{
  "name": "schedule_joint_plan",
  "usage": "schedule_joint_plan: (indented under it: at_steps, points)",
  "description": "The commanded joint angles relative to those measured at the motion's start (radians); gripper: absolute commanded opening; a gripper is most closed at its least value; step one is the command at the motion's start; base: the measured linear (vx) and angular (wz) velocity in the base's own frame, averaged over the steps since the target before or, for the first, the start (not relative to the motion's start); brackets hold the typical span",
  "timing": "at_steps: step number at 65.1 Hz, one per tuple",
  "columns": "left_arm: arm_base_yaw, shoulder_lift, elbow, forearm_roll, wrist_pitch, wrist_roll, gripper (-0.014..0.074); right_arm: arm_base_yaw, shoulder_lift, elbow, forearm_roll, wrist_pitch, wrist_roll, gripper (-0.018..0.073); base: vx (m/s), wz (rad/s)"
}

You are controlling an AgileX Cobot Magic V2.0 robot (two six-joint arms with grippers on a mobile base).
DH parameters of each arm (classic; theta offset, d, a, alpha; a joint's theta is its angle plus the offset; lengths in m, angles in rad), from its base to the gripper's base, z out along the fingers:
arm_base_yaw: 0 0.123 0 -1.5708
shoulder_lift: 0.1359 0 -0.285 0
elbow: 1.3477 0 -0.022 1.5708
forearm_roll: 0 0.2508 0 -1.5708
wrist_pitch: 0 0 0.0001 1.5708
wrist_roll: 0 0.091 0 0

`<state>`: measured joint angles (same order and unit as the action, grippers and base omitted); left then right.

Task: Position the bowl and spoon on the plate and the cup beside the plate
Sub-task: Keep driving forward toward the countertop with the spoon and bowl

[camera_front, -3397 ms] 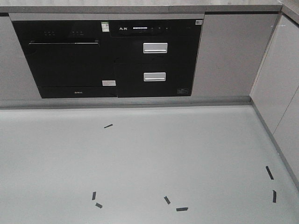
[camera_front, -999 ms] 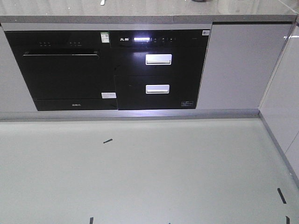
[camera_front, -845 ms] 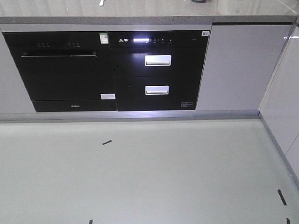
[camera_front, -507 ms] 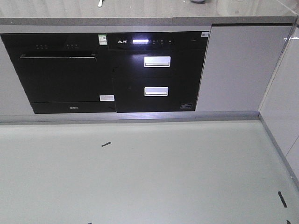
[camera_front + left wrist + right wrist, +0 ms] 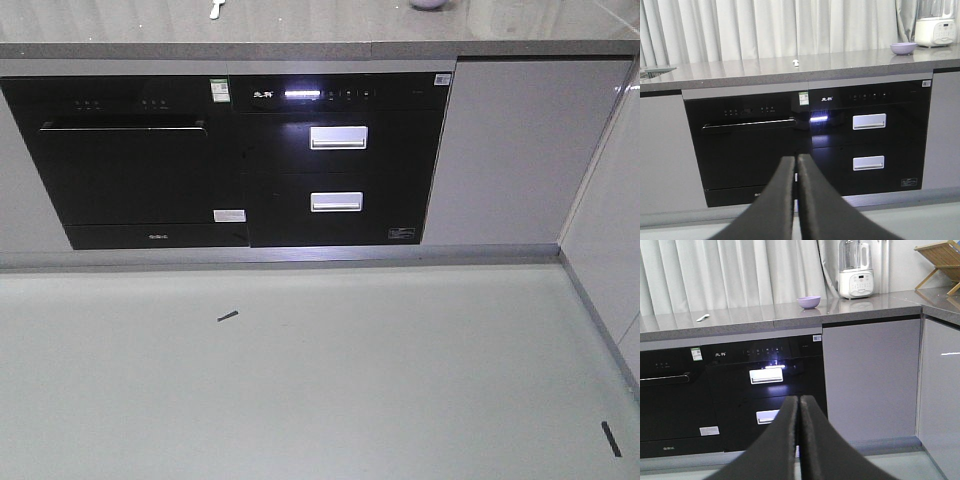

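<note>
Nothing arranged yet: the small glossy lavender bowl (image 5: 808,302) and the short pale plastic spoon (image 5: 703,317) lie well apart on the grey stone surface (image 5: 755,315); no plate or cup shows. Left pincer (image 5: 796,160) and right pincer (image 5: 799,399) are pressed closed, holding nothing

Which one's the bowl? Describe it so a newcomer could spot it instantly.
Look along the long grey stone countertop above the black built-in appliances. In the right wrist view, the small round glossy lavender bowl sits on it, just left of the white blender. It is the only purple item; the small pale spoon lies flat, far to its left.
</note>
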<state>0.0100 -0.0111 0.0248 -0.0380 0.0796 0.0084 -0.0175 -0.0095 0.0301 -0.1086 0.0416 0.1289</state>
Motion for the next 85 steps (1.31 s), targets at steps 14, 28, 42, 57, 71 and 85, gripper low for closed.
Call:
schedule_joint_plan:
  at_steps: [14,28,42,57,71,85]
  points:
    - [0.002,-0.017,0.031,-0.001,-0.068,-0.008,-0.0006,-0.006,-0.014,0.013,-0.01,-0.073,-0.006,-0.0002,0.07,0.02]
    - [0.002,-0.017,0.031,-0.001,-0.068,-0.008,-0.0006,-0.006,-0.014,0.013,-0.01,-0.073,-0.006,-0.0002,0.07,0.02]
    - [0.002,-0.017,0.031,-0.001,-0.068,-0.008,-0.0006,-0.006,-0.014,0.013,-0.01,-0.073,-0.006,-0.0002,0.07,0.01]
    - [0.002,-0.017,0.031,-0.001,-0.068,-0.008,-0.0006,-0.006,-0.014,0.013,-0.01,-0.073,-0.006,-0.0002,0.07,-0.01]
    - [0.002,-0.017,0.031,-0.001,-0.068,-0.008,-0.0006,-0.006,-0.014,0.013,-0.01,-0.073,-0.006,-0.0002,0.07,-0.01]
    - [0.002,-0.017,0.031,-0.001,-0.068,-0.008,-0.0006,-0.006,-0.014,0.013,-0.01,-0.073,-0.006,-0.0002,0.06,0.0]
